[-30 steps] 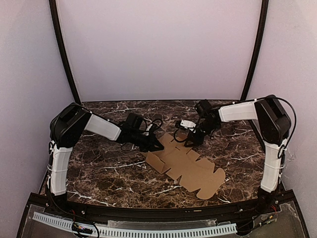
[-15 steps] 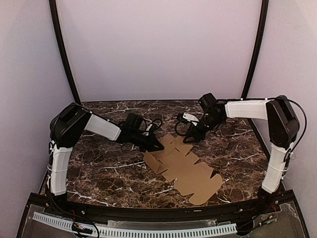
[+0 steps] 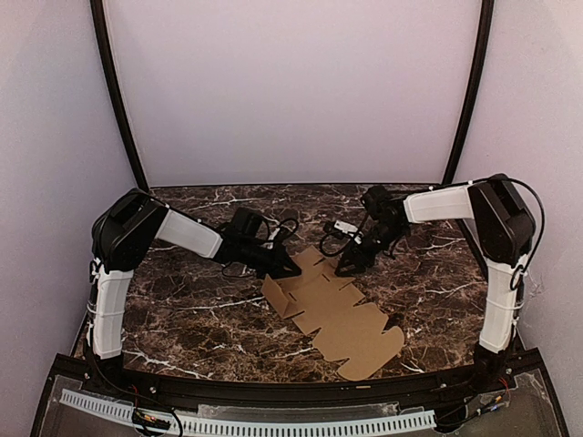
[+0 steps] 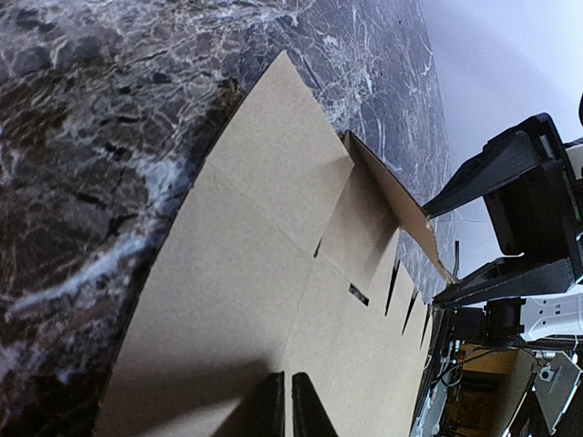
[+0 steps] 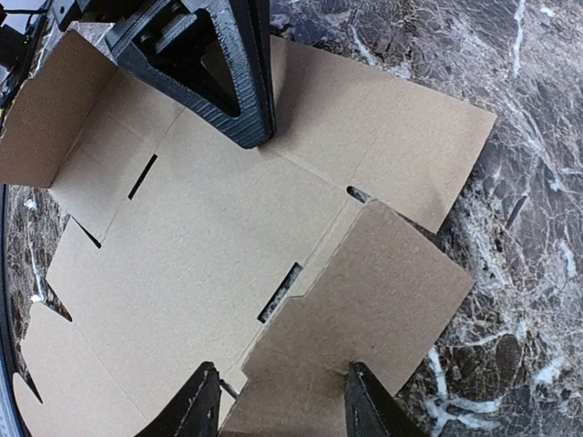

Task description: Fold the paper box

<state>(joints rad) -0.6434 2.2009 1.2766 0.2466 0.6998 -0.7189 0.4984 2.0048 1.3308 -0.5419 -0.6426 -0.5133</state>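
From above: the paper box (image 3: 337, 314), a flat die-cut sheet of plain brown cardboard with flaps and rounded tabs, lies unfolded on the dark, white-veined marble table (image 3: 182, 309). It runs diagonally from the middle toward the near right. Its nearest tab comes close to the front rim. There's wide bare marble on the left, and a narrower band on the right and behind. The black left gripper (image 3: 291, 269) reaches in low from the left onto the sheet's far-left end. The black right gripper (image 3: 347, 265) dips to the far edge just beside it, so the two claws are near each other. A pale lilac backdrop (image 3: 291, 91) closes in three sides, with thin black poles (image 3: 114, 100) rising at the back corners.

Left wrist now: the left gripper (image 4: 281, 410) is clenched, its fingertips nearly touching, tips set down on the paper box (image 4: 264, 273) with nothing pinched between them. Ahead, one flap tilts up off the sheet, and the right gripper (image 4: 430, 257) has a finger on either side of that raised edge. Open marble table (image 4: 91, 109) runs along the sheet's left edge.

Right wrist: the right gripper (image 5: 282, 391) is released, fingers well apart, the lifted flap of the paper box (image 5: 209, 246) between them. I can't tell whether either pad touches it. Beyond a slot, the closed tip of the left gripper (image 5: 250, 127) presses on a flat panel. Bare marble table (image 5: 519, 273) borders the sheet on the right.
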